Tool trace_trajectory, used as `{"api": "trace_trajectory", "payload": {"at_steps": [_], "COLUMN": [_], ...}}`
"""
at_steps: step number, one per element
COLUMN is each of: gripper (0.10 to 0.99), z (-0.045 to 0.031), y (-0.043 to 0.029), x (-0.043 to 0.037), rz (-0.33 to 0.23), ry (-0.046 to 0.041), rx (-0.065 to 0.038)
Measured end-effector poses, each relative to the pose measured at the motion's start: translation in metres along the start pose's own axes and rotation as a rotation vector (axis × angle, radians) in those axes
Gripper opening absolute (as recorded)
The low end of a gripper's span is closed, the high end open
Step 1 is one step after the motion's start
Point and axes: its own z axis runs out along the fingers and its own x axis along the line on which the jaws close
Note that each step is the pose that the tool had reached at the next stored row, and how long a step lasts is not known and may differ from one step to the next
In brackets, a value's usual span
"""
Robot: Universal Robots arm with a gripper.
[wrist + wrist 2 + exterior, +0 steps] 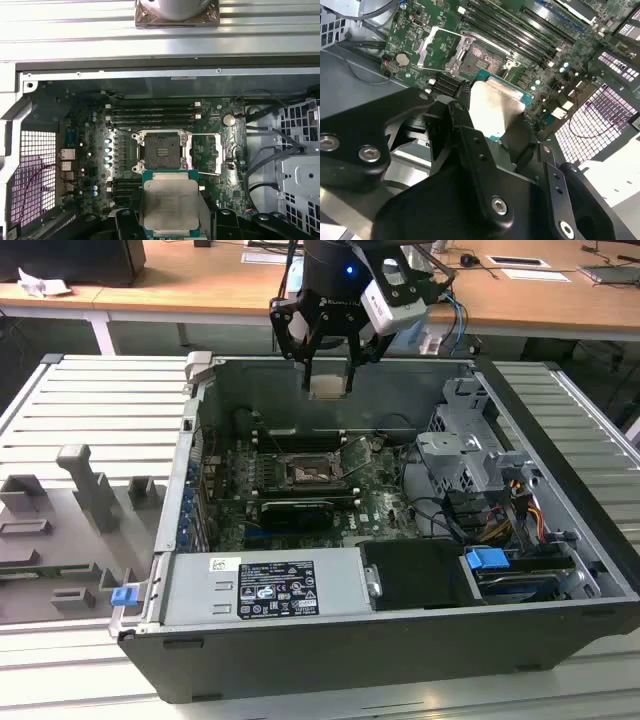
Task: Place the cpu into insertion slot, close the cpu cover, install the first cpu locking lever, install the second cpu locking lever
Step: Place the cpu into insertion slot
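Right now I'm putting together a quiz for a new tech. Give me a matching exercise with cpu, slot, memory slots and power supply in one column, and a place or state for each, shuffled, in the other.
Things:
1 cpu
2 slot
3 memory slots
4 power supply

States:
A long black narrow rows beside the socket
B held above the board
C empty, on the board
D grey labelled box at the case's near wall in the exterior view

Pairs: 1-B, 2-C, 3-A, 4-D

A lab workshop — opened computer case (400, 650) on a slatted metal bench (90, 400), wooden desks (200, 285) behind.
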Motion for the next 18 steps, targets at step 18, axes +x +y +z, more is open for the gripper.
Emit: {"api": "trace_trajectory", "payload": {"at_steps": [18], "gripper": [0.525], "z": [0.0093], "y": [-0.0012], "x": [0.003], "rz": [0.202], "ry": [-0.0181], "rx": [-0.004]}}
